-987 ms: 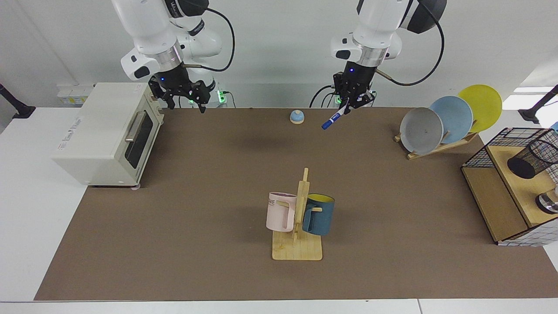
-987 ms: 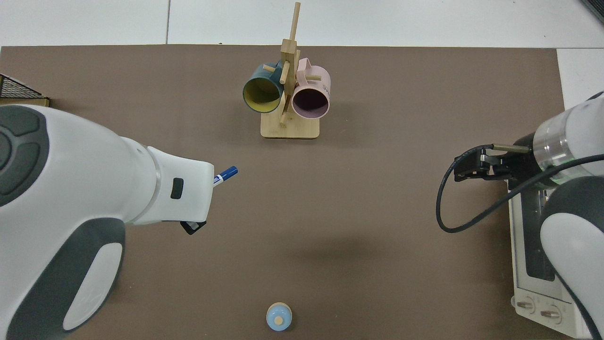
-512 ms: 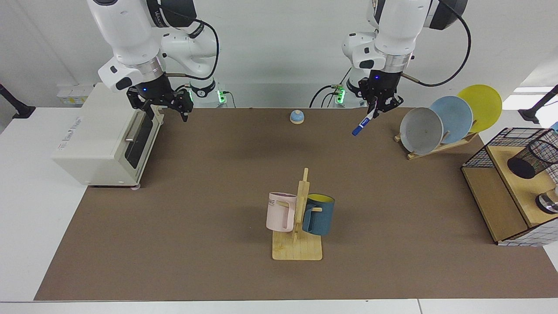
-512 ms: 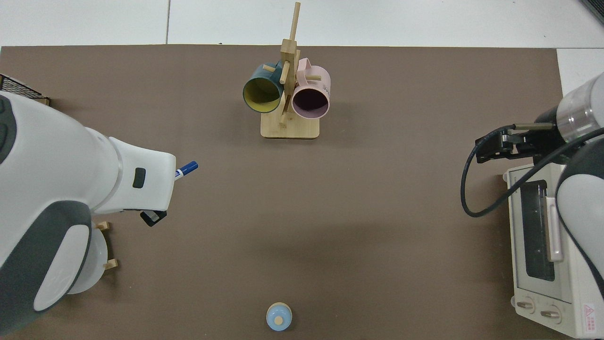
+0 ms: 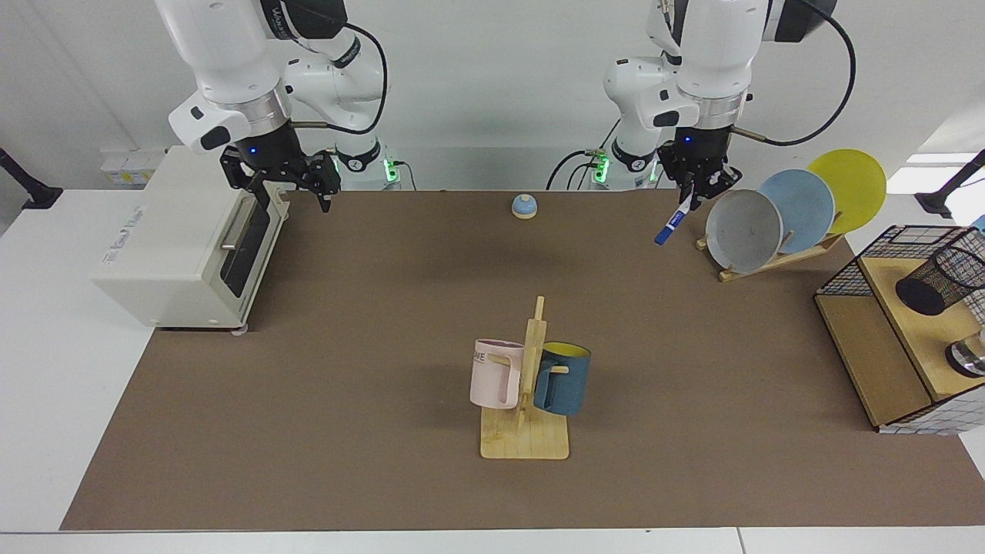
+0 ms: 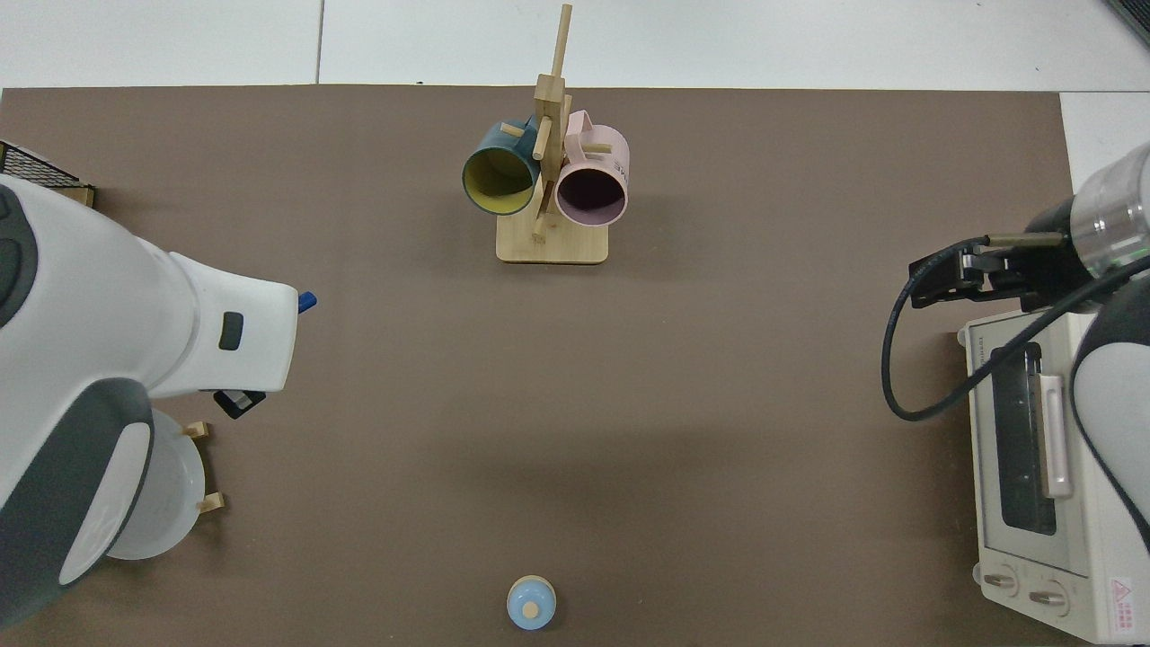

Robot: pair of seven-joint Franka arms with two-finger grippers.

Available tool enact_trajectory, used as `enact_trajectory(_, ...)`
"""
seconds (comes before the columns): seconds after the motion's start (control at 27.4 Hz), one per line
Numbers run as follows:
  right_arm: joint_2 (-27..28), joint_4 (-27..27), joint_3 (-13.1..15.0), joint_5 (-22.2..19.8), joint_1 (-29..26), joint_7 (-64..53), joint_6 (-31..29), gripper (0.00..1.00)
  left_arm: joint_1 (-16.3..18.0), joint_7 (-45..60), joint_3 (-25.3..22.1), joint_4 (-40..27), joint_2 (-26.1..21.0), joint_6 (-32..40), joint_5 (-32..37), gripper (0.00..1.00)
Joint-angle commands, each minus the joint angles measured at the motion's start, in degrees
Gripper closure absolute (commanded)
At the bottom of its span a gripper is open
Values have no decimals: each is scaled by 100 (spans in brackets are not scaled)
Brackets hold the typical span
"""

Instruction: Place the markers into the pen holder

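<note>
Left gripper [image 5: 696,194]: above the table's back edge, pointing down, clamped on the marker [image 5: 672,221], which slants blue cap downward beside the grey plate [image 5: 743,231].
Right gripper [image 5: 296,188]: waiting, fingers spread, at the toaster oven [image 5: 185,238].
Pen holder [image 5: 935,283]: on the wooden shelf [image 5: 885,362], well apart.

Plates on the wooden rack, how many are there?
3. They lean in a row on the rack: the grey plate in front, the blue plate behind it, the yellow plate at the back. The top view shows only one, under an arm.
</note>
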State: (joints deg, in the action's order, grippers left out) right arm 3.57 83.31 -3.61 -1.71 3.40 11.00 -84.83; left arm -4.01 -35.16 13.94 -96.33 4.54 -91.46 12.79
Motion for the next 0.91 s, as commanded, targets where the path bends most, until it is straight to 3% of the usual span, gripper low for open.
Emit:
enact_trajectory(0.0,-532,695,-35,65,-85,42,-227,0,94,-70,56,-9,118,85,434,100)
enact_trajectory(0.44,-718,863,-35,188,-156,16,-210,0,129,-148,39,140,144,700,1550,100)
enact_trajectory(0.88,-718,792,-35,197,-156,16,-253,0,621,-1168,-163,140,135,656,2623,100)
